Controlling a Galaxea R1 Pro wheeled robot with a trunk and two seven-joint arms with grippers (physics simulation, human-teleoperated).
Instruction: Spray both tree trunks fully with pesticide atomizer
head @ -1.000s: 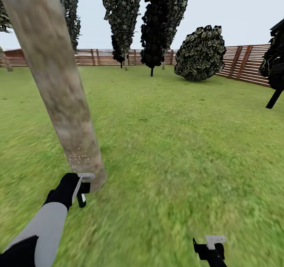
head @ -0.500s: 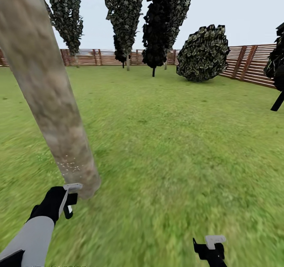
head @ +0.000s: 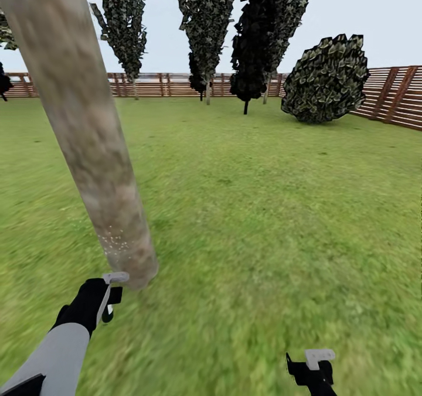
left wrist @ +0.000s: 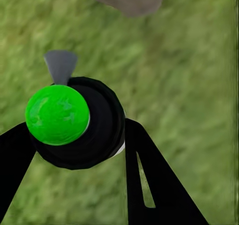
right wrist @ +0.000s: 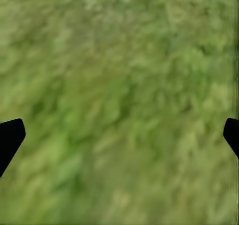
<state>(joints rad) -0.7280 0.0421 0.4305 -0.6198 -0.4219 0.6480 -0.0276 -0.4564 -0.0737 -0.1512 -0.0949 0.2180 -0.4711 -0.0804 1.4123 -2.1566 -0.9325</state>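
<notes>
The tree trunk is cut off above, its leaves out of frame.

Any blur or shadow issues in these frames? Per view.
Head view: near lawn smeared, far fence crisp, flat lighting with no cast shadows; trunk looks tilted. Left wrist view: atomizer in the left gripper sharp, grass soft. Right wrist view: grass blurred throughout.

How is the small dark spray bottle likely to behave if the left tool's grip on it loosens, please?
The small dark spray bottle looks round and smooth, so it could probably twist or slip between the left tool's fingers. It seems rigid and light. Dropped on the green lawn, it would likely roll a little.
</notes>
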